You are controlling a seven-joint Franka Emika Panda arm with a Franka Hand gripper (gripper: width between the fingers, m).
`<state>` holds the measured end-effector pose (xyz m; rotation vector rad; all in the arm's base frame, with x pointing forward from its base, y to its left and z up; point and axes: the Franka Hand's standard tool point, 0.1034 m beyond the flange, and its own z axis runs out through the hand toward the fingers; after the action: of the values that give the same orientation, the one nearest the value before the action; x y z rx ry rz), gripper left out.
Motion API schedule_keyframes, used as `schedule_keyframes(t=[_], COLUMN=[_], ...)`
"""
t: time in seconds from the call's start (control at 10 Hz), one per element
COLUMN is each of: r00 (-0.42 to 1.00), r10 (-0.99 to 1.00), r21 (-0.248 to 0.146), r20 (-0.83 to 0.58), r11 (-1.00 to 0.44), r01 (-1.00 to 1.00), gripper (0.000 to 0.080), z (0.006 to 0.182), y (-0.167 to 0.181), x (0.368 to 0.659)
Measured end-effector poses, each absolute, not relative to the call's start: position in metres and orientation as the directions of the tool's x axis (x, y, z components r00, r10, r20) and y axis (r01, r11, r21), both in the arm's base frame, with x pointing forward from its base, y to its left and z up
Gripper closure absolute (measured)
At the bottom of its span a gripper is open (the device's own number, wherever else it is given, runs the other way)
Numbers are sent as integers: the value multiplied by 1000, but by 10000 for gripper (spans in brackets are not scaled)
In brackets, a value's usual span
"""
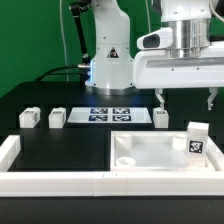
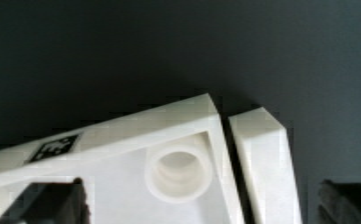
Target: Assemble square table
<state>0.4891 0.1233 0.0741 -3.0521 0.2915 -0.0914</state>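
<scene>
The square table slab point(image 1: 150, 152) is thick and white and lies flat in the near corner of the border wall, on the exterior view's right. In the wrist view its corner point(image 2: 115, 160) shows a round recessed hole point(image 2: 177, 170) and a tag. Three small white leg blocks point(image 1: 29, 117) point(image 1: 57, 117) point(image 1: 161, 118) lie on the black table. A taller tagged block point(image 1: 196, 140) stands at the slab's right side. My gripper point(image 1: 185, 98) hangs open and empty above the slab's far right part, also seen in the wrist view point(image 2: 191, 205) with its dark fingers point(image 2: 44, 203) far apart.
The long low white border wall point(image 1: 50, 181) runs along the front and left, and shows as a strip beside the slab in the wrist view point(image 2: 262, 165). The marker board point(image 1: 110, 113) lies flat at the back middle. The robot base point(image 1: 108, 60) stands behind it.
</scene>
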Motion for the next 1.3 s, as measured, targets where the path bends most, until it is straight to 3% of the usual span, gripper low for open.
schedule_keyframes(t=[0.2, 0.3, 0.5, 0.7, 1.0, 1.3], r00=[1000, 998, 998, 981, 841, 730], r10=[8, 17, 13, 0, -61, -138], r21=[-5, 3, 0, -6, -6, 63], r20=[-29, -54, -66, -193, -537, -669], r11=[-1000, -1000, -1000, -1000, -997, -990], r01=[8, 17, 13, -1, -76, -129], gripper=[151, 151, 151, 151, 151, 151], z=[45, 40, 42, 41, 44, 44], y=[109, 106, 107, 105, 84, 100], x=[442, 431, 435, 427, 411, 406])
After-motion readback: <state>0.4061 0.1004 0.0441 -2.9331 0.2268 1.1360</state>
